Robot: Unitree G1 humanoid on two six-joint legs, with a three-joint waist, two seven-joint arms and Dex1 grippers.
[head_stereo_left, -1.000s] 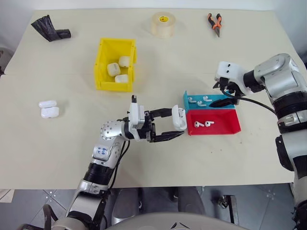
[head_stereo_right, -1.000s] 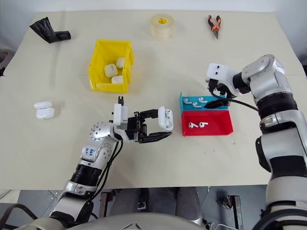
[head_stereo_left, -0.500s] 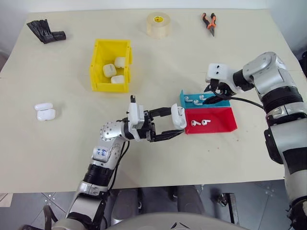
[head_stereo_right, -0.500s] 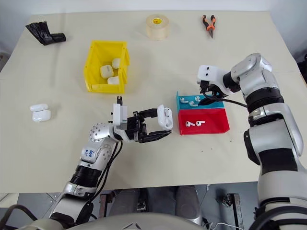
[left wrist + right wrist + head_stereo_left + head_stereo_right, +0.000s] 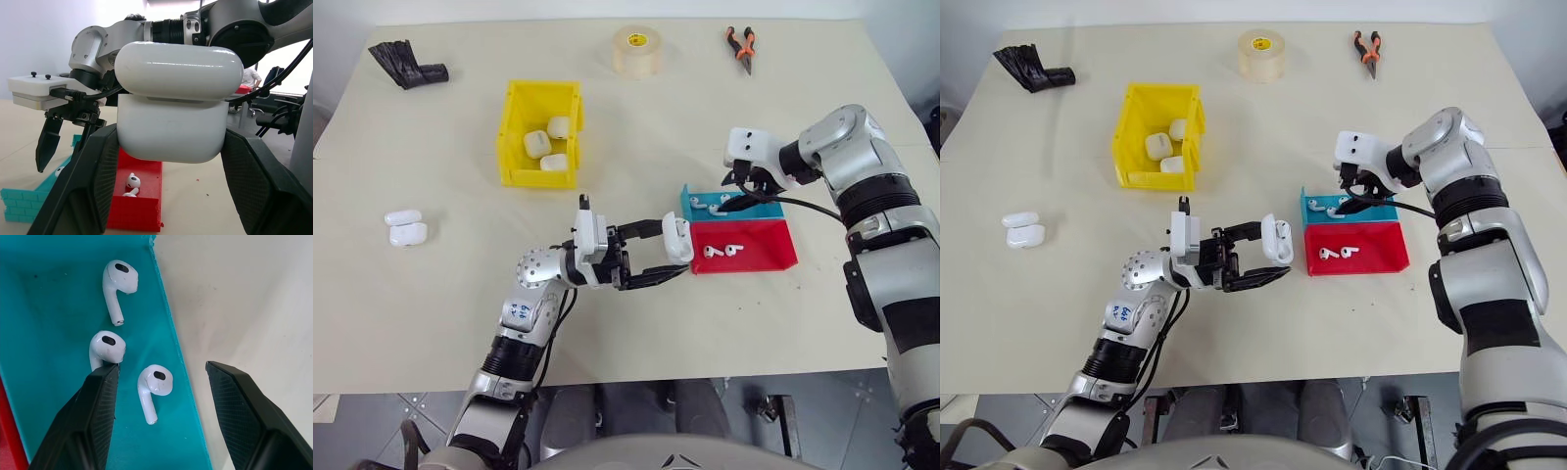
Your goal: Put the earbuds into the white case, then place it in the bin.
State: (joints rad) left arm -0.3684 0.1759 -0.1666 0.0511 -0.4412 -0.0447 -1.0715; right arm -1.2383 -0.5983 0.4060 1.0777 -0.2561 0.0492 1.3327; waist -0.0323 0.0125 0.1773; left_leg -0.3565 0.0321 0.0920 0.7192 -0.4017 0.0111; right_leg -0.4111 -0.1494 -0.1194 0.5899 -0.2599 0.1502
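Over the blue tray [image 5: 696, 200], the right gripper [image 5: 159, 404] is hanging with its jaws parted, one black finger on each side of a single earbud [image 5: 152, 387] and not yet touching it. 3 earbuds are lying on the teal floor in the right wrist view, apart from one another, each with its stem pointing roughly the same way; 2 more [image 5: 724, 253] are sitting in the red tray [image 5: 773, 253] just beside it. Off to the left, the left gripper [image 5: 658, 252] is clamping the white case [image 5: 678, 239] at its lower body, holding it above the table with the lid [image 5: 178, 70] open.

These earbuds are looking very light, hard and glossy, so they are likely to squirt out of a pinch or skate across the smooth tray floor if nudged. The rounded head is probably offering the fullest purchase; the thin stem is likely giving the pads too little to bite on. A gentle squeeze should be enough, since there is almost no weight to carry. The case is equally slick and rounded, so the grip across its flat sides is probably the safest one. The yellow bin [image 5: 515, 117], already holding 3 cases, is standing well apart, further up the table.
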